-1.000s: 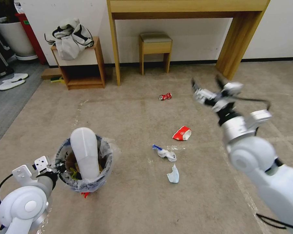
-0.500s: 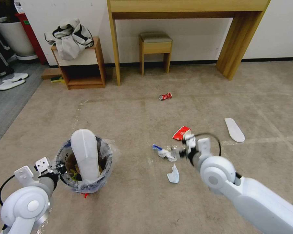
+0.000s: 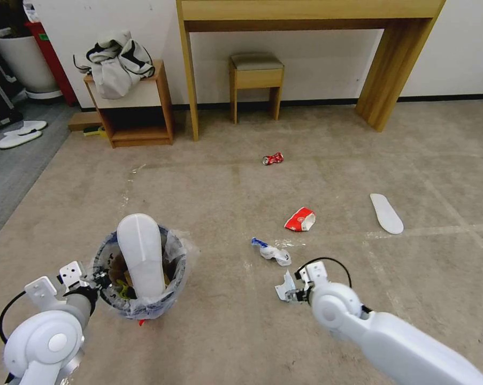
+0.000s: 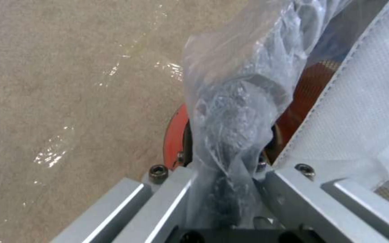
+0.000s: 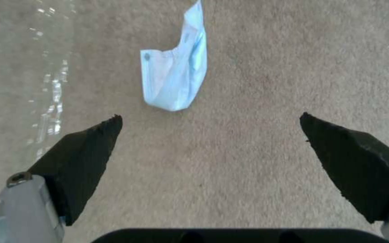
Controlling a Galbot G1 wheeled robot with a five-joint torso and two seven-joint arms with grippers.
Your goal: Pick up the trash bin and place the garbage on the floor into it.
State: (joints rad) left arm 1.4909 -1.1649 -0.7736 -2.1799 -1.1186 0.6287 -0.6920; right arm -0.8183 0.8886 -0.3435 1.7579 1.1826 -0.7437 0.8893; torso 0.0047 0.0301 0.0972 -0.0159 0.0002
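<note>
The dark blue-grey trash bin (image 3: pixel 139 305), lined with a clear plastic bag (image 4: pixel 235 111), stands on the floor (image 3: pixel 214 187) at lower left. A white insole (image 3: pixel 140 254) sticks up out of it. My left gripper (image 3: pixel 91 280) is shut on the trash bin's rim (image 4: pixel 174 135) and the bag. My right gripper (image 3: pixel 293 293) hangs open just above a pale blue-white scrap (image 3: pixel 280 291), which lies beyond its fingertips (image 5: pixel 100 135) in the right wrist view (image 5: pixel 174 81). More garbage lies around: a crumpled scrap (image 3: pixel 273 252), a red-white paper cup (image 3: pixel 300 219), a crushed red can (image 3: pixel 272 158) and a second insole (image 3: pixel 386 213).
A wooden desk (image 3: pixel 305 16) and a small stool (image 3: pixel 255 80) stand against the far wall. A low side table (image 3: pixel 137 107) carries bundled clothes. At far left sit a white planter pot (image 3: pixel 22 64) and slippers (image 3: pixel 19 133) on grey flooring.
My right arm has swung down from high on the right to just above the blue-white scrap, uncovering the insole on the carpet. The left gripper and bin have barely moved.
</note>
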